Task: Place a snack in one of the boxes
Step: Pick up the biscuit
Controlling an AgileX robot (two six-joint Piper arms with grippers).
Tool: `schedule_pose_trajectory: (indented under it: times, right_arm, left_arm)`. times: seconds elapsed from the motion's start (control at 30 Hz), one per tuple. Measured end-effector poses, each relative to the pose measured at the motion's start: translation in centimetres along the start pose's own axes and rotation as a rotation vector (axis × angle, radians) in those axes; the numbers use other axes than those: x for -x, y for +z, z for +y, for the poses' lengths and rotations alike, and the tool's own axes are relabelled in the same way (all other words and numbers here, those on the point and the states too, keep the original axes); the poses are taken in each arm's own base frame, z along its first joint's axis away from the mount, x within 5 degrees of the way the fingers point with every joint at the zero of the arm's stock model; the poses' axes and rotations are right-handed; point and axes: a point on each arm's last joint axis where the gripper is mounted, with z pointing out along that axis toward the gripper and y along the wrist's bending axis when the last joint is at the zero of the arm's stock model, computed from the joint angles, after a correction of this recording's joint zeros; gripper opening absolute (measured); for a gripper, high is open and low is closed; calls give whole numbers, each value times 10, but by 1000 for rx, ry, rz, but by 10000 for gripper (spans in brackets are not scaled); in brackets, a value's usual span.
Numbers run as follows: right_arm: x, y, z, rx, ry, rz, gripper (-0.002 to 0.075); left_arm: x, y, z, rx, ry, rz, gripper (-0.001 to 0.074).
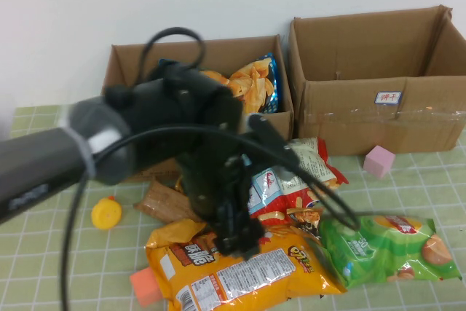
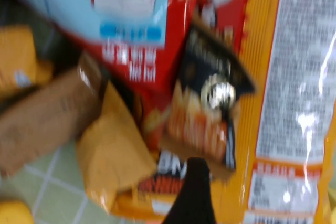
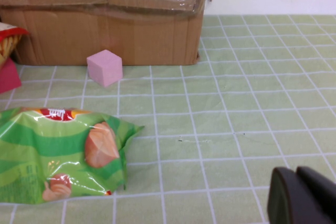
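My left gripper (image 1: pixel 237 242) hangs well above the snack pile, over a big orange bag (image 1: pixel 240 274). In the left wrist view one black finger (image 2: pixel 195 187) shows by the orange bag (image 2: pixel 294 77) and a small black-and-orange pack (image 2: pixel 207 114); the jaws look spread and hold nothing. A red-and-white bag (image 1: pixel 284 187) and a green bag (image 1: pixel 386 249) lie beside them. The left box (image 1: pixel 131 71) holds a chip bag (image 1: pixel 251 81). The right box (image 1: pixel 378 107) shows nothing inside. My right gripper (image 3: pixel 295 177) is shut and empty, held well above the mat, pointing forward.
A pink cube (image 1: pixel 378 160) lies in front of the right box and also shows in the right wrist view (image 3: pixel 105 66). A yellow cap-like thing (image 1: pixel 106 213), a brown bar (image 1: pixel 164 202) and an orange block (image 1: pixel 145 285) lie left of the pile.
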Motion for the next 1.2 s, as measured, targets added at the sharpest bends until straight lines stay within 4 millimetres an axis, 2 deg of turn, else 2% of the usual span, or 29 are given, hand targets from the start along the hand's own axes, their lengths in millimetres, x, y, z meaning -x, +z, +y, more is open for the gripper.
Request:
schedule_pose_trajectory:
  times: [0.13, 0.27, 0.53, 0.67, 0.87, 1.07, 1.2]
  right_arm:
    - [0, 0, 0, 0, 0, 0, -2]
    - [0, 0, 0, 0, 0, 0, -2]
    - [0, 0, 0, 0, 0, 0, -2]
    - [0, 0, 0, 0, 0, 0, -2]
    - [0, 0, 0, 0, 0, 0, -2]
    - [0, 0, 0, 0, 0, 0, -2]
    - [0, 0, 0, 0, 0, 0, -2]
  left_arm:
    - [17, 3, -4, 13, 39, -1, 568]
    - [23, 12, -7, 26, 71, 47, 569]
    - [25, 50, -3, 37, 88, 147, 569]
    - [26, 64, 0, 62, 33, 174, 569]
    - [25, 65, 7, 148, -15, 187, 569]
    - [26, 66, 5, 126, -41, 176, 564]
    - [28, 66, 4, 112, -51, 153, 536]
